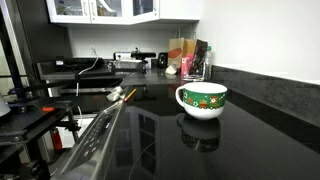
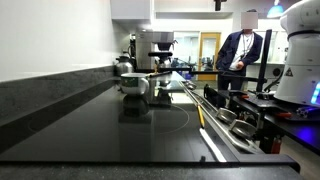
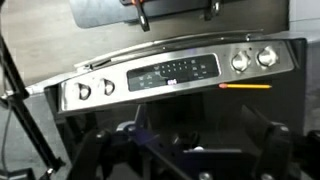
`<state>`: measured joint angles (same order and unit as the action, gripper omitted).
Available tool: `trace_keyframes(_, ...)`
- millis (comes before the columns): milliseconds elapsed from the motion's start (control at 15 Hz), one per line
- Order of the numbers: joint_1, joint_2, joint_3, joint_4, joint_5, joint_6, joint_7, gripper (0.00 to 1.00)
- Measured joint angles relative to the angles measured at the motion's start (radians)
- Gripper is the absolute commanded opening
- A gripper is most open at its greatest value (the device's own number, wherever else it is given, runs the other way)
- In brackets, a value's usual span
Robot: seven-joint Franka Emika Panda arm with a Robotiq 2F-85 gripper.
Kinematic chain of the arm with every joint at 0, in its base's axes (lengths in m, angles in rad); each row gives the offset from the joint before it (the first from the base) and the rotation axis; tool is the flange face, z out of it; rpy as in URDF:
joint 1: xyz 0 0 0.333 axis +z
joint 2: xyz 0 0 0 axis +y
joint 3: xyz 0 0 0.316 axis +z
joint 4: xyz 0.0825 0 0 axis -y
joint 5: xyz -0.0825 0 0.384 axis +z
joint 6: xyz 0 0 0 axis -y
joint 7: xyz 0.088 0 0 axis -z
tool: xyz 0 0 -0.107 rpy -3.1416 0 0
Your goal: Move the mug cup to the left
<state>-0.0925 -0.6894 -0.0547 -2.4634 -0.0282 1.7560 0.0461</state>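
We see the mug cup (image 1: 201, 99) upright on the glossy black worktop (image 1: 265, 140) in both exterior views, well clear of the clutter at the back. In the wrist view the hand (image 3: 185, 152) hangs over the stove's control panel (image 3: 175, 74). Its fingers are spread wide with nothing between them, and the mug does not show there at all. We judge the mug lies well apart from the hand, further in across the worktop beyond the panel. The hand must first reach inward and drop over the rim before any push left.
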Motion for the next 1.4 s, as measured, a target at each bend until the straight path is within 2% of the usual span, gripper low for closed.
trace_keyframes(333,0.025,0.193,0.131,-0.012,0.065,0.263,0.286,1.0)
trace_keyframes(667,0.01,0.473,0.143,0.098,0.072,0.471,0.478,1.0)
trace_keyframes(867,0.009,0.589,0.129,0.185,0.075,0.482,0.488,1.0)
trace_keyframes(1400,0.012,0.594,0.128,0.196,0.075,0.482,0.489,1.0)
